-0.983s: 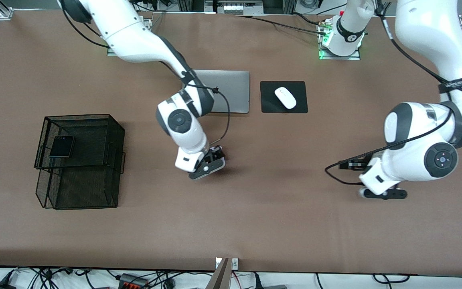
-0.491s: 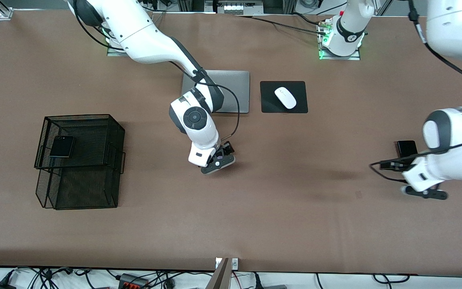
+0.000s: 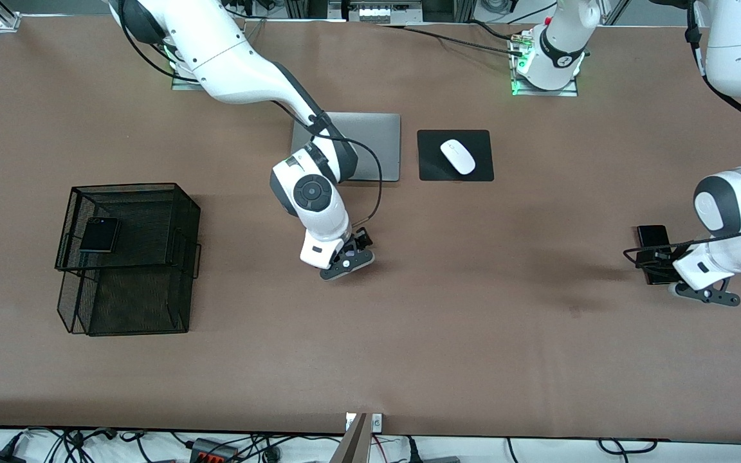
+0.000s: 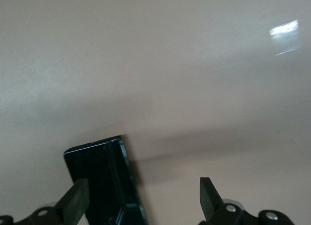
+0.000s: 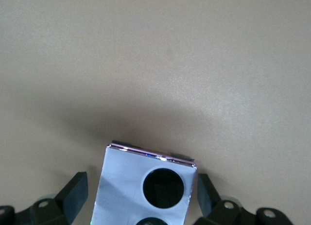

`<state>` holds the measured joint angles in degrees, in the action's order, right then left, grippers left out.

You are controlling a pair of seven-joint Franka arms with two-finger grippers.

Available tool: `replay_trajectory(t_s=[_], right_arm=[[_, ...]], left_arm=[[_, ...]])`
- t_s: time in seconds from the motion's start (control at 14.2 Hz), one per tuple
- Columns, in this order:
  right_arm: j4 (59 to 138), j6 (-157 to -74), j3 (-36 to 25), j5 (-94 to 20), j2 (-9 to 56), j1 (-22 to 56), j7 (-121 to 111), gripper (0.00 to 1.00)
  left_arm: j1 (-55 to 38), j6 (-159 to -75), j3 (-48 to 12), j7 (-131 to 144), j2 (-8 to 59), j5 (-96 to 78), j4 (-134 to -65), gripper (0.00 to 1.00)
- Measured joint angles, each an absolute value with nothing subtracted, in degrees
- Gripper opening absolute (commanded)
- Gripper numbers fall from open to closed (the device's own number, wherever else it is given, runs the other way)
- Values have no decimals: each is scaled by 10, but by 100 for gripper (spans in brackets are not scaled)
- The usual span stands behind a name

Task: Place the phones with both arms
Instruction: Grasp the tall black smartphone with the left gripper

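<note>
From the front camera, a black wire-mesh basket [image 3: 129,257] of two stacked tiers stands toward the right arm's end of the brown table [image 3: 409,347]; on its upper tier lies a small square black flip phone [image 3: 99,235], flat and glossy. A closed silver laptop [image 3: 370,151] and a smooth white mouse [image 3: 458,156] on a matte black pad [image 3: 455,155] lie nearer the robots' bases. The right gripper [image 3: 347,260] hangs low over the middle of the table. The left gripper [image 3: 705,294] is low toward the left arm's end of the table, just beside a long slim black slab [image 3: 653,247] lying flat. In the left wrist view, the left gripper [image 4: 141,203] has its fingers spread wide, and the slab's [image 4: 104,179] glossy, round-cornered end shows between them, beside one finger; no grip is visible. In the right wrist view, the right gripper [image 5: 141,193] also stands wide, and the lavender-white phone [image 5: 146,191], shiny with a black camera circle, lies between its fingers; whether they touch it I cannot tell.
</note>
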<state>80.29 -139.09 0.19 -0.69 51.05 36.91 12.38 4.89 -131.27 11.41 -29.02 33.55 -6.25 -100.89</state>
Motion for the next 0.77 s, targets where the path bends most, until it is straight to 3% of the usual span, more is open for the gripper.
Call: replay_trajectory(t_s=[0.7, 0.77], right_arm=[[801, -1375, 2, -7, 521, 369, 169, 100], [801, -1373, 2, -7, 521, 369, 171, 86]], left_arm=[[95, -1376, 114, -299, 335, -98, -1070, 100], [98, -1376, 114, -299, 335, -115, -1075, 100]])
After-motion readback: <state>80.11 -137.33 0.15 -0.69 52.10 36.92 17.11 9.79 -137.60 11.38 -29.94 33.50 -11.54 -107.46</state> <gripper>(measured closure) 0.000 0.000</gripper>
